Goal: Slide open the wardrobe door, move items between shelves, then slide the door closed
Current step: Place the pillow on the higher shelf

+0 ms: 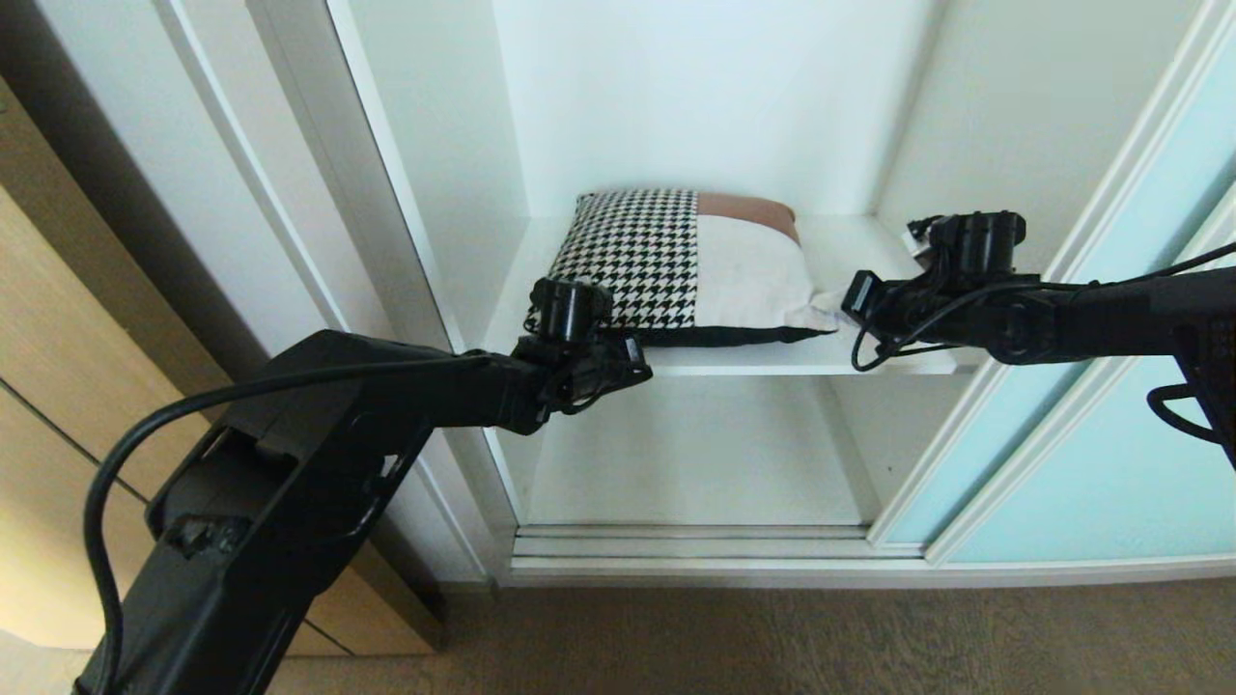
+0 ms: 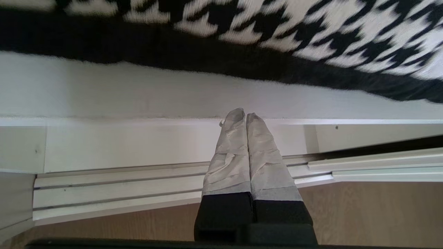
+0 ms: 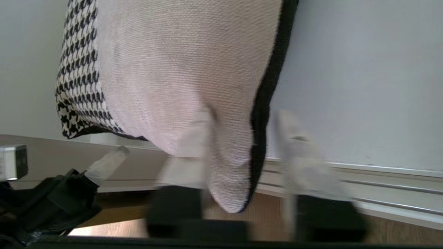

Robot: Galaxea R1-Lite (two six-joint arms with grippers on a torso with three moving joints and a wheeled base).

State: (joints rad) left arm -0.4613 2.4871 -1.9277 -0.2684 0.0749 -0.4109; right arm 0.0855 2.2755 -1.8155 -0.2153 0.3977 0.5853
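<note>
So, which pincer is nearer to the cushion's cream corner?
Right. The right pincer straddles the cushion at its cream corner; the left pincer, shut, sits at the shelf edge below the houndstooth side.

The right gripper [image 3: 242, 162] fingers are smeared with blur around the cushion [image 3: 180, 76] corner. The sliding wardrobe door [image 1: 1110, 463] runs off past the edge.

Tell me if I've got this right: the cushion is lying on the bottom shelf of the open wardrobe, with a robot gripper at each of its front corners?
Not quite. In the head view the cushion lies on the upper shelf; the one below it holds nothing. The rest stands: the wardrobe is open, the left gripper is at the cushion's front left corner and the right gripper at its front right corner.
</note>
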